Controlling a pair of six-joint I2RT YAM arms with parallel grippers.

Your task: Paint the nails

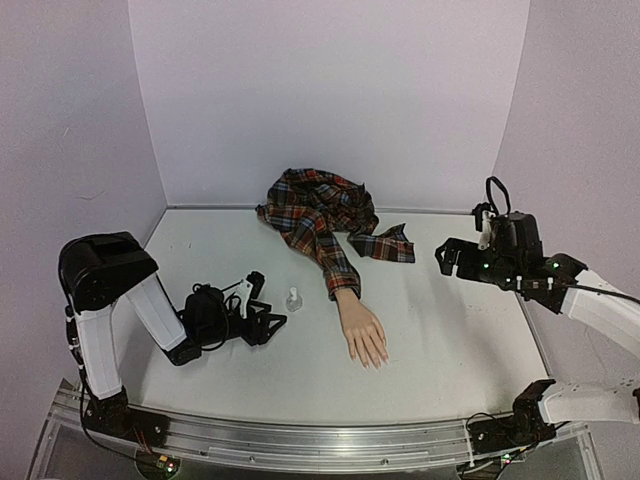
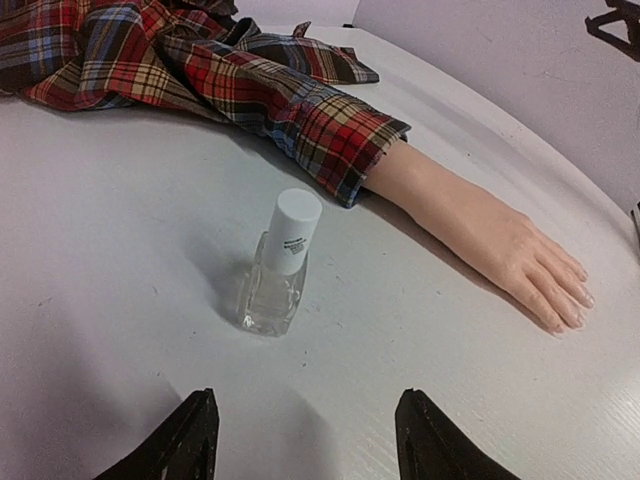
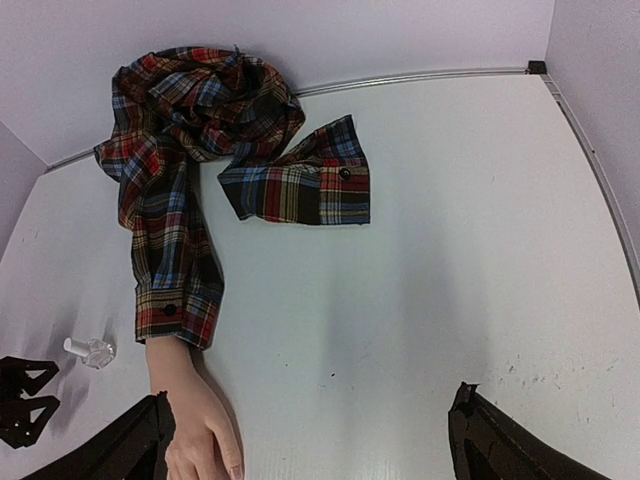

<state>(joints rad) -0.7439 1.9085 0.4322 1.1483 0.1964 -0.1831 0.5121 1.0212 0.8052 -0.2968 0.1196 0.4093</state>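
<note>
1. Left tool (image 2: 305, 430): jaws spread, empty, low over the counter (image 2: 100, 260). A capped bottle (image 2: 272, 285) stands upright just ahead.
2. Right tool (image 3: 308, 430): jaws wide apart, empty, raised at the counter's right side.
3. Nails (image 2: 586, 298): on the fingertips of the mannequin hand (image 2: 520, 250), which lies palm down on the counter, out of the plaid sleeve (image 2: 330, 140), near the bottle and apart from both tools.

White surface (image 1: 450, 330), a few small dark marks. Crumpled plaid shirt (image 1: 318, 210) heaped at the back; one sleeve stretched toward the near edge, the other cuff flat to the right. Mannequin hand (image 1: 363, 335) sticks out of the stretched sleeve, flat on the surface, palm down, nails (image 2: 588, 298) up. Small clear bottle (image 1: 293, 299), white cap, upright near the sleeve cuff on its left, not touching.
</note>
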